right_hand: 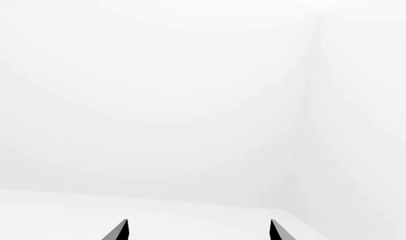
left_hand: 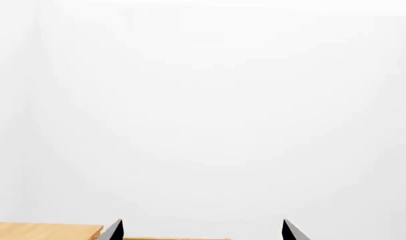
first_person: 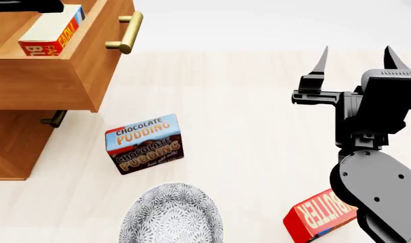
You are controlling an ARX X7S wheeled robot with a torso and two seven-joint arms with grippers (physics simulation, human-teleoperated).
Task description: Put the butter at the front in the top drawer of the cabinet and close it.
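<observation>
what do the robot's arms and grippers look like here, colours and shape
In the head view the right arm is dark charcoal grey: a rounded, bulbous lower link with small screw dots, then a blocky wrist housing. Its right gripper has two slim, black, pointed fingers. Both wrist views show similar dark wedge-shaped fingertips. No cables or markings are visible. The left arm is barely in view.
</observation>
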